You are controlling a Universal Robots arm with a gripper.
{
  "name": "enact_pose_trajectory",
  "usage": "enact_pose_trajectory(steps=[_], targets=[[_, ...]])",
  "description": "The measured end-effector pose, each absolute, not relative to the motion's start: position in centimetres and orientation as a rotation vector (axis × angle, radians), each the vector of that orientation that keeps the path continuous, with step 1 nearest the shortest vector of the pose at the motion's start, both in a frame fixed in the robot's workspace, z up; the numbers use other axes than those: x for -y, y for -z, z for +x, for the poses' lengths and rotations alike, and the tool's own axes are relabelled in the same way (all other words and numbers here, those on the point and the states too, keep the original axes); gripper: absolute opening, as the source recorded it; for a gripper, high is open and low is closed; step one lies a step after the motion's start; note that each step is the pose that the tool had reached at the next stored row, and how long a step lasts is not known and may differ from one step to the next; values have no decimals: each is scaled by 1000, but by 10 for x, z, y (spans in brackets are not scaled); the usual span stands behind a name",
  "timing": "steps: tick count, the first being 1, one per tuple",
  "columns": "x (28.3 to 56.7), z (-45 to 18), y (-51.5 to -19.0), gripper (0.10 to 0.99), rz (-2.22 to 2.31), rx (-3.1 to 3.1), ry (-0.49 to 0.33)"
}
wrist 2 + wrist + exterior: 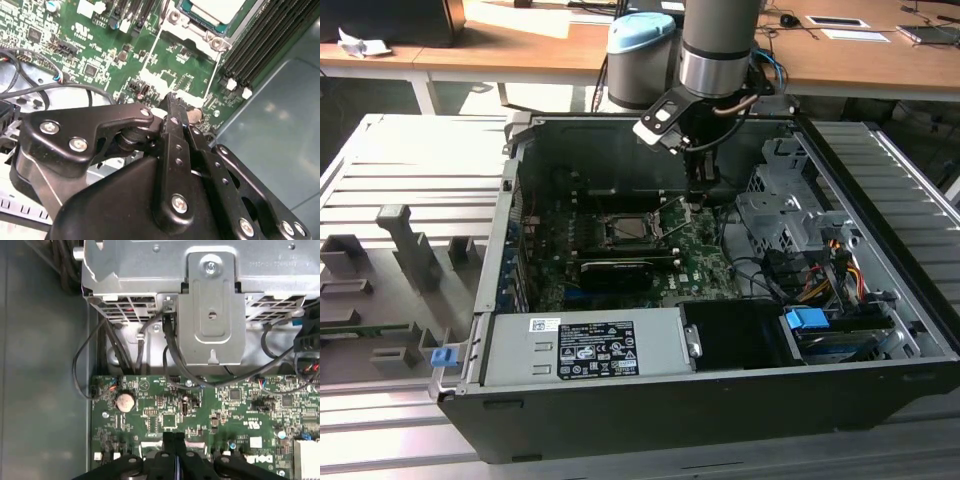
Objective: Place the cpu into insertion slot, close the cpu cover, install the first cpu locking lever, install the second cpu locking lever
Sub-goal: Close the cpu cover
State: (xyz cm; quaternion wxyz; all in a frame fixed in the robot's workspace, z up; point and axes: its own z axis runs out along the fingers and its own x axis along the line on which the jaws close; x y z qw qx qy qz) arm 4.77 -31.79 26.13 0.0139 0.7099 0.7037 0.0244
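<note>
Hand (695,203) is pinched shut with nothing visible in it, tip down at the board. The insertion slot (630,231) lies just beside it, toward the exterior view's left, and the cpu (215,7) looks seated in that slot

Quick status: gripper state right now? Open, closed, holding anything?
Gripper: closed, low over the circuit board; nothing seen held.
</note>
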Motion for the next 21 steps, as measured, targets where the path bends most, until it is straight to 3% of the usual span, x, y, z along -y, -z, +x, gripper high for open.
enact_pose_trajectory(steps=[21], targets=[[317,51,-245,106,2215,-2199,-54]])
